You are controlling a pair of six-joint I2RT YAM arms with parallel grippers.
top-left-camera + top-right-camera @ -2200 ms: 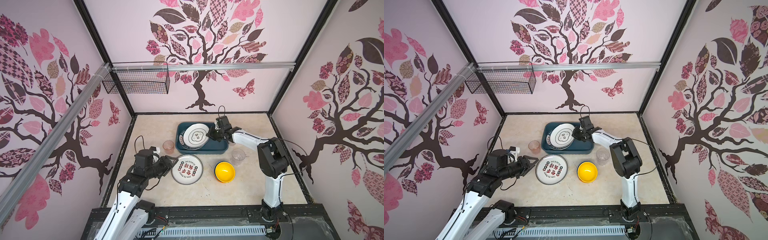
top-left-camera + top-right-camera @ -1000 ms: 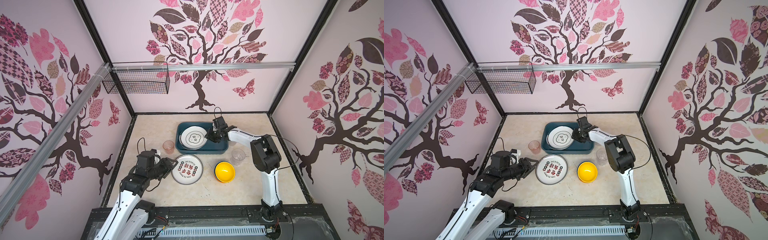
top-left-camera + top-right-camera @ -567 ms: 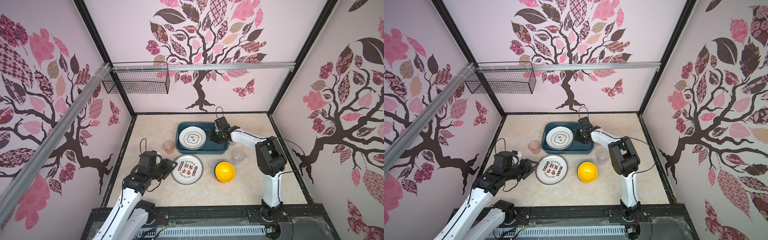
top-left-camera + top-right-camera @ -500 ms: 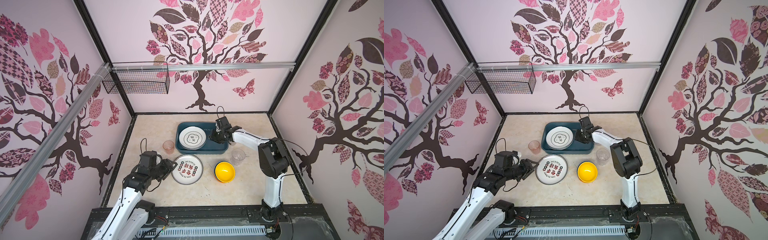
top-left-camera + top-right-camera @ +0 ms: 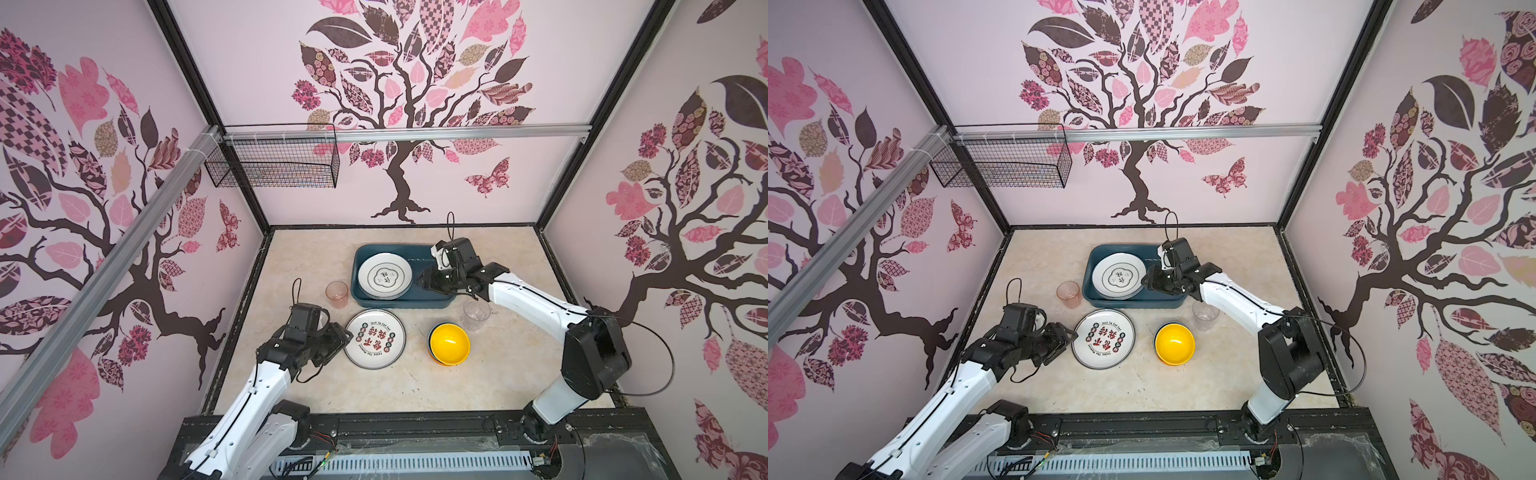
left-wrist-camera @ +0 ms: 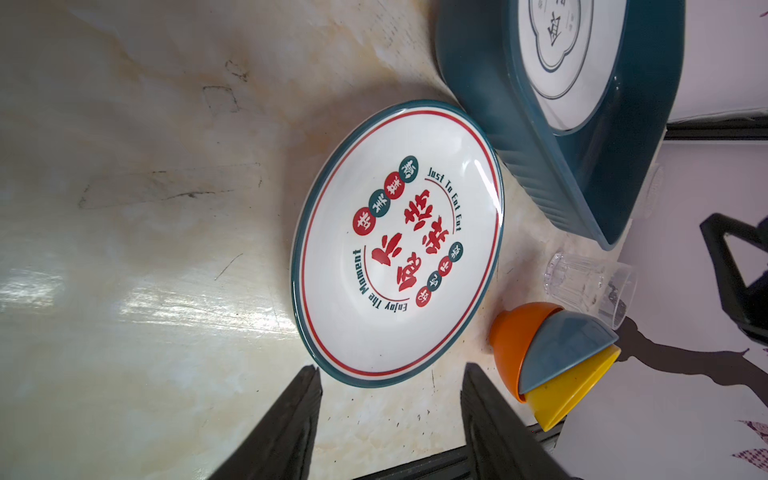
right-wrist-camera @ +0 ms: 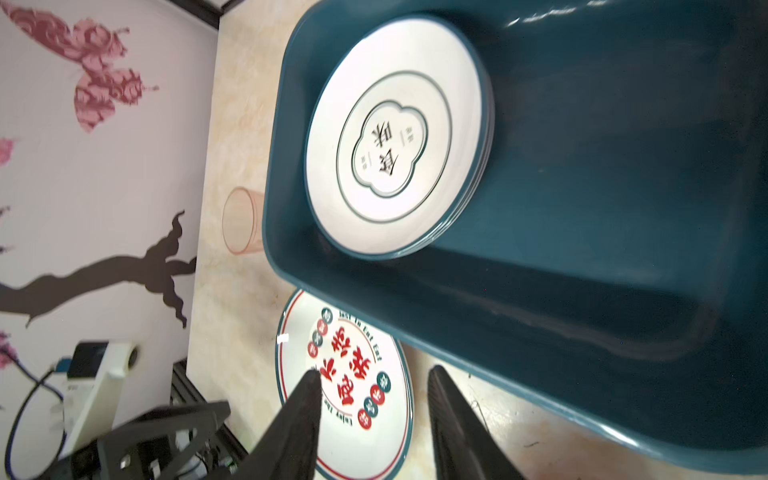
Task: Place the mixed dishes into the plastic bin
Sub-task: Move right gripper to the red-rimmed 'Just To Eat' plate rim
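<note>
a stack of white plates [image 5: 384,276] already lies in the teal plastic bin [image 5: 399,303], at its left end. left out on the desk [image 5: 457,395] are the red-character plate [image 5: 375,338], the nested bowls [image 5: 449,343], a clear cup [image 5: 476,313] and a pinkish cup [image 5: 336,294]. the left arm lies low, left fingers [image 6: 291,424] parted and empty just beside that plate's rim. the right arm reaches over the bin's right end, right fingers [image 7: 299,424] parted, holding nothing.

Beige marble-look tabletop [image 5: 478,386] below me. Teal bin [image 5: 399,303] sits far-centre on it. Pink cup [image 5: 336,293] upright, just left of bin. Red-character plate [image 5: 375,338] flat, just near of bin. Nested bowl stack [image 5: 449,343], yellow on top, right of plate. Clear cup [image 5: 476,313] upright by bin's near-right corner.
</note>
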